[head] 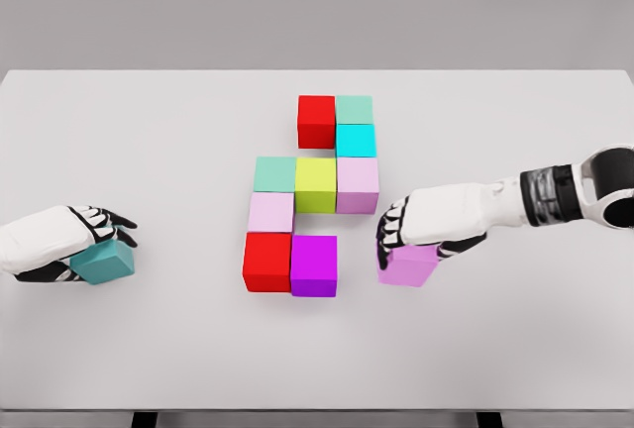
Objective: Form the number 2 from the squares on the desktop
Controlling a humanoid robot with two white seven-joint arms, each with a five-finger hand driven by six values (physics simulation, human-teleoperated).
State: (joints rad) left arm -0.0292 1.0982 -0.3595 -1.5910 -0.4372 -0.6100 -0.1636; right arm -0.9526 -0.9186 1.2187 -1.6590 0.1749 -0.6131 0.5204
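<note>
Left arm is cut off by the frame's left edge; only forearm and left hand (69,240) show. Its fingers wrap the teal cube (103,262), hiding much of the cube's top. Right hand (421,225) covers the top of the lilac cube (408,266), fingers curled down over it w/ thumb on the near side; right arm runs off the right edge. Can't tell if either cube is lifted off the table (515,349) or resting on it.

Lots of bare tabletop all round: wide gap btwn teal cube and the cluster, broad strip along the near edge. Lilac cube sits near the magenta cube (314,266), apart from it, not touching.

Cluster sits mid-table, cubes packed flush: top row red cube (316,121) + mint cube (354,109), cyan cube (356,140) under the mint; mid row green-teal cube (274,173), yellow-green cube (315,184), pale pink cube (358,184); light pink cube (270,212) below left; bottom row second red cube (267,262) + magenta.
</note>
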